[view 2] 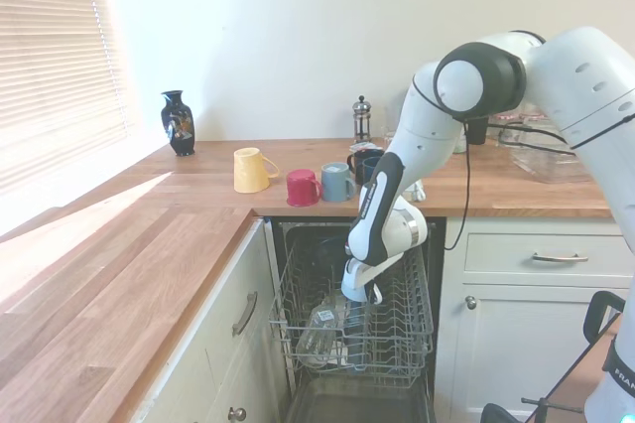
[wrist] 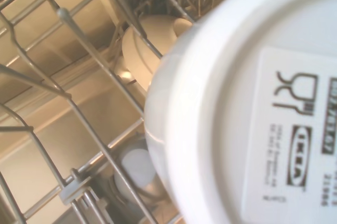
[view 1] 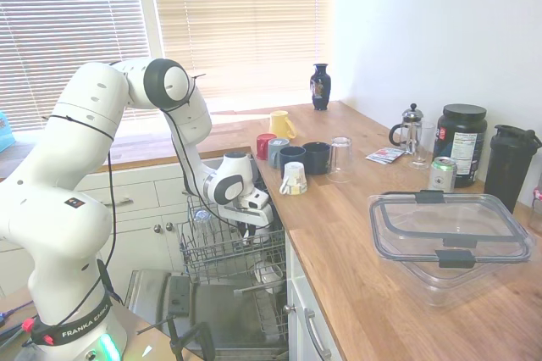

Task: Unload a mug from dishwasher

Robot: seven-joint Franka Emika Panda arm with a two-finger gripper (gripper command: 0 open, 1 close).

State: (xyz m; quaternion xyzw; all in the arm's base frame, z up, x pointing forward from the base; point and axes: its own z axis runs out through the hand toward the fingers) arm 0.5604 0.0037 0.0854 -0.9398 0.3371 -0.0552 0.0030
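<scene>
The white mug hangs upside down just above the grey wire upper rack of the open dishwasher. My gripper is shut on it from above, and its loop handle points toward the rack's front. In the wrist view the mug's base with a printed label fills most of the picture, with rack wires and another white piece of crockery beyond it. From the first exterior view my gripper sits over the rack beside the counter edge, and the mug is mostly hidden behind it.
A clear glass lies in the rack. Mugs stand on the wooden counter: yellow, red, blue-grey, dark ones, a printed white one, plus an upturned glass. A clear lidded container sits nearer.
</scene>
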